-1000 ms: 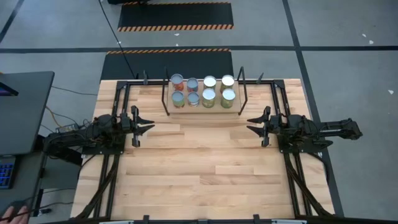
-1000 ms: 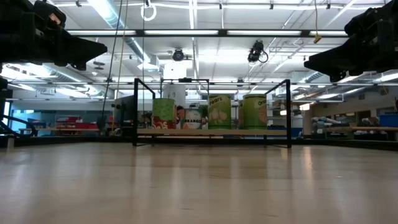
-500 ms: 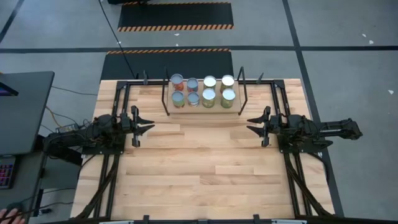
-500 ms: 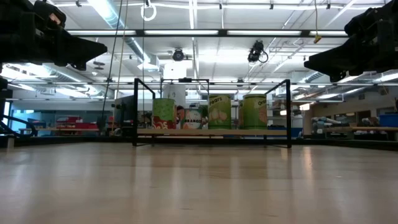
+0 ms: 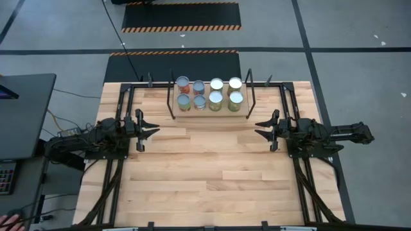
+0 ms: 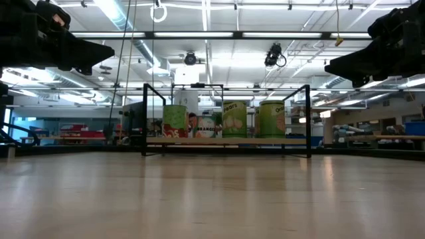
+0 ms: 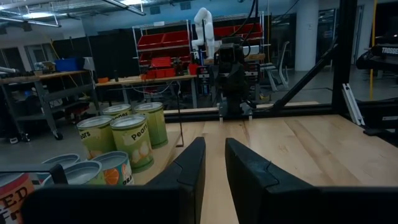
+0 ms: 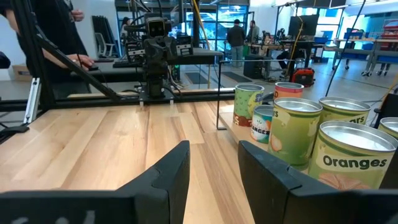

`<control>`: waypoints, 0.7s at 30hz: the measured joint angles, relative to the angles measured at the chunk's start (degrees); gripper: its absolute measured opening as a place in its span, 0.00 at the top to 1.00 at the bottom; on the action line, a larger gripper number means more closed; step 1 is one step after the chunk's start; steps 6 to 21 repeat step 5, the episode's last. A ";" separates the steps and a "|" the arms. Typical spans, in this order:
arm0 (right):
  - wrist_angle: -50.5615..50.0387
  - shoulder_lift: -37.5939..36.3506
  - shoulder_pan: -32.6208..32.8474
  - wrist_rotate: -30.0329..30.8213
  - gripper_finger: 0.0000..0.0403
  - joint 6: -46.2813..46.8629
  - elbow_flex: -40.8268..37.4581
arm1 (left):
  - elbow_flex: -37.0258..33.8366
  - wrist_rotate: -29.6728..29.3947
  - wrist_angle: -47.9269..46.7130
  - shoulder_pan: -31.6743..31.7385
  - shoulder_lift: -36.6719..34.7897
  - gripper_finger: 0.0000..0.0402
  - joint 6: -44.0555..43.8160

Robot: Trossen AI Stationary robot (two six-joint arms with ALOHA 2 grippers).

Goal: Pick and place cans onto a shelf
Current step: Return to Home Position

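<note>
The eight cans point(image 5: 209, 94) are standing upright, long axes vertical, in two rows on the shelf point(image 5: 211, 113) at the table's point(image 5: 212, 173) far edge. We are seeing the left gripper point(image 5: 157, 129) and right gripper point(image 5: 258, 128) hanging spread, well apart from them on either side.

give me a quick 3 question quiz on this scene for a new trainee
1. True or false: one of the cans lies on the table, off the shelf.
2. The left gripper and right gripper are: A) shut on cans; B) open and empty, apart from the shelf on either side of the table; C) reaching over the shelf.
3. How many cans stand in each of the two rows on the shelf?

Key: 1 false; 2 B; 3 four.
</note>
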 joint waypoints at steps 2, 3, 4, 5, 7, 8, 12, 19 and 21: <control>0.00 -0.02 0.01 0.00 0.64 0.00 0.00 | 0.00 0.00 0.01 0.00 0.02 0.83 0.01; 0.00 0.00 -0.01 -0.01 0.64 0.00 0.00 | 0.00 0.00 -0.01 0.00 0.02 0.83 0.01; 0.00 0.00 -0.01 0.00 0.64 0.00 0.00 | 0.00 0.00 0.00 -0.02 0.02 0.83 -0.01; 0.00 0.00 0.01 -0.01 0.64 0.00 0.00 | 0.00 0.00 0.00 -0.01 0.01 0.83 0.01; 0.00 0.00 0.01 -0.01 0.64 0.00 0.00 | 0.00 0.00 0.00 -0.01 0.01 0.83 0.01; 0.00 0.00 0.01 -0.01 0.64 0.00 0.00 | 0.00 0.00 0.00 -0.01 0.01 0.83 0.01; 0.00 0.00 0.01 -0.01 0.64 0.00 0.00 | 0.00 0.00 0.00 -0.01 0.01 0.83 0.01; 0.00 0.00 0.01 -0.01 0.64 0.00 0.00 | 0.00 0.00 0.00 -0.01 0.01 0.83 0.01; 0.00 0.00 0.01 -0.01 0.64 0.00 0.00 | 0.00 0.00 0.00 -0.01 0.01 0.83 0.01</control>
